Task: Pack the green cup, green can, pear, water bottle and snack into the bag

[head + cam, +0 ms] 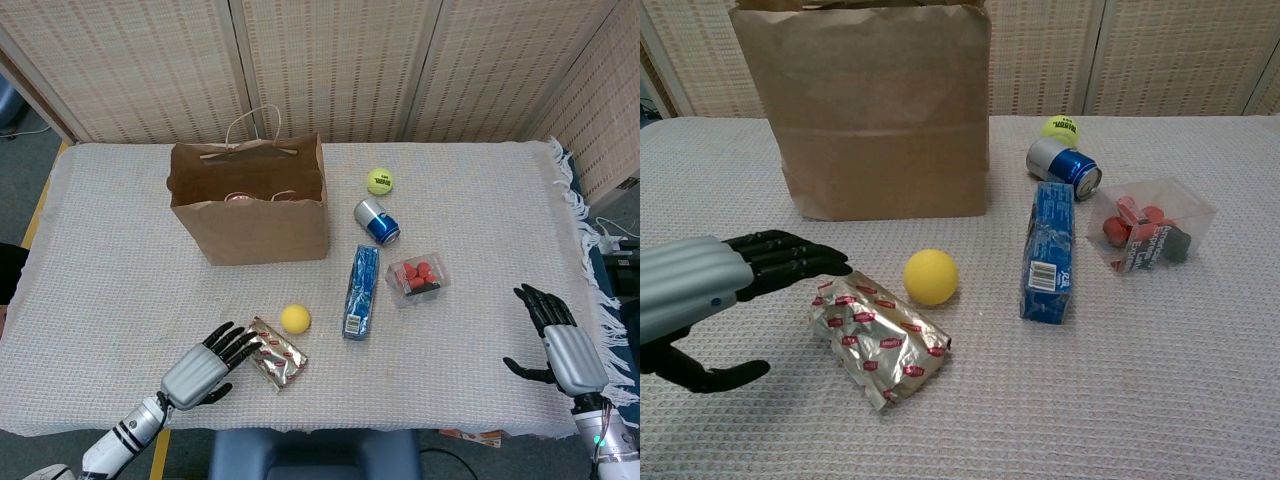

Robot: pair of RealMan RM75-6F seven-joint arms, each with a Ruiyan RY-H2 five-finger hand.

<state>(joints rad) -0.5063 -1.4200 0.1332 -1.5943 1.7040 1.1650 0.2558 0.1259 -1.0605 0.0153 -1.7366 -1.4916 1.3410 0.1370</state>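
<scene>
The silver snack packet (pixel 272 353) (pixel 879 337) with red marks lies near the table's front edge. My left hand (pixel 207 363) (pixel 715 293) is open just left of it, fingers stretched toward the packet's near end, close to it or grazing it. The brown paper bag (pixel 255 215) (pixel 870 110) stands upright behind, with something pale showing inside its mouth. My right hand (pixel 560 342) rests open at the table's right front corner, holding nothing; the chest view does not show it.
A yellow ball (pixel 295 318) (pixel 931 276) sits just right of the snack. Further right lie a blue box (pixel 361 291) (pixel 1049 251), a blue can (pixel 377 221) (pixel 1063 166) on its side, a tennis ball (pixel 379 181) (pixel 1061 127) and a clear tub of red items (pixel 418 277) (pixel 1150 238).
</scene>
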